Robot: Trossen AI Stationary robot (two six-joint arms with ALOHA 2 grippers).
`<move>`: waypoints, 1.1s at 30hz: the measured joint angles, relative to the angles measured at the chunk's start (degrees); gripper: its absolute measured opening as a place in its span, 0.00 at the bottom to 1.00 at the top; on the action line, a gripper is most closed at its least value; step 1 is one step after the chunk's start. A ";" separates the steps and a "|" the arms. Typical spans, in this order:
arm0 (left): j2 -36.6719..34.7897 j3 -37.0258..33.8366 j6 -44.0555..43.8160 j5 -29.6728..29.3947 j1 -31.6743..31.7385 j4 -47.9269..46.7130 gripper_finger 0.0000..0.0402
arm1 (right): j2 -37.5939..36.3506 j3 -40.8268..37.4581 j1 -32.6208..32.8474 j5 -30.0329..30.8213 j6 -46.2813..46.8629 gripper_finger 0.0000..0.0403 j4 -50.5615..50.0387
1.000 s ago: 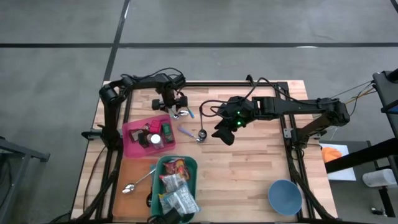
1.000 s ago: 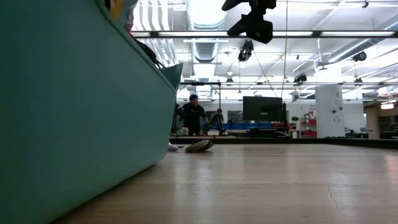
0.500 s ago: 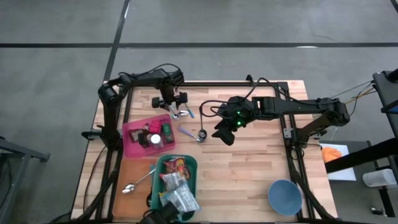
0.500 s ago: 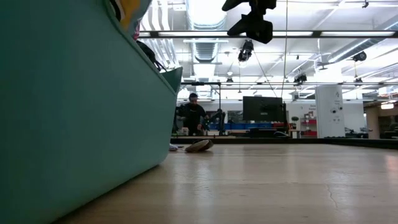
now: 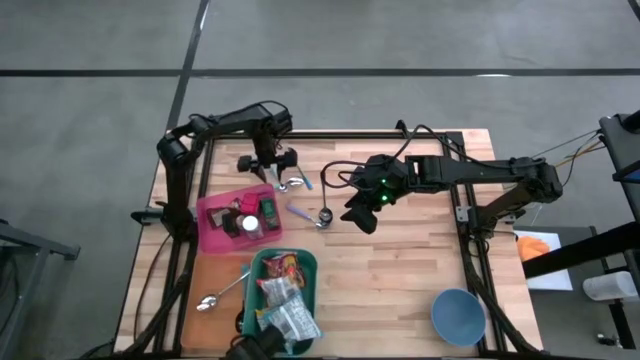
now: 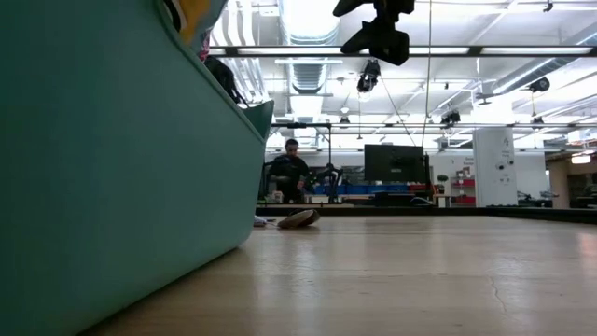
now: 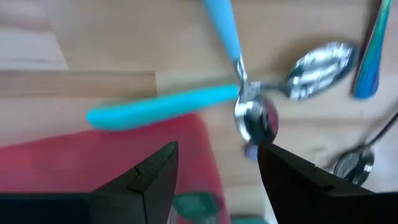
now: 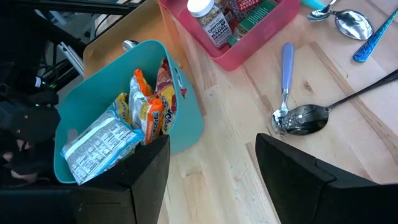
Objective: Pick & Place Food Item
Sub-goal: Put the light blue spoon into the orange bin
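Food packets [image 8: 146,115] stand in a teal bin [image 5: 283,290] near the table's front. A pink bin [image 5: 238,218] behind it holds a white-capped bottle [image 8: 208,18] and other packs. My left gripper [image 5: 272,172] hangs open just past the pink bin's far edge, above two blue-handled spoons [image 7: 161,107]; nothing is between its fingers. My right gripper [image 5: 362,218] hovers open high over the table's middle, holding nothing.
More spoons lie on the wood right of the pink bin [image 5: 300,212] [image 5: 325,215]. One spoon [image 5: 210,300] lies on an orange mat left of the teal bin. A blue bowl [image 5: 458,315] sits at the near right corner. A person stands in the room beyond.
My left gripper has risen a little above the spoons and has tipped and turned about, staying open. The right arm has kept still.
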 joint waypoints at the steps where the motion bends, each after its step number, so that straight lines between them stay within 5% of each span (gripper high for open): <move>1: 0.00 0.05 0.57 0.49 -0.09 -0.53 0.55 | 0.00 0.00 0.00 0.00 0.00 0.58 0.00; 23: -0.21 -1.48 6.93 6.67 2.24 6.91 0.55 | 0.00 0.00 0.00 0.04 0.68 0.58 0.07; 26: -2.59 -1.54 5.26 -0.61 -1.25 7.47 0.55 | 0.00 0.00 0.00 0.04 0.68 0.58 0.07; 33: -8.58 -2.96 -4.04 -30.77 -12.42 14.85 0.55 | 0.00 0.00 -0.07 0.70 0.70 0.58 0.07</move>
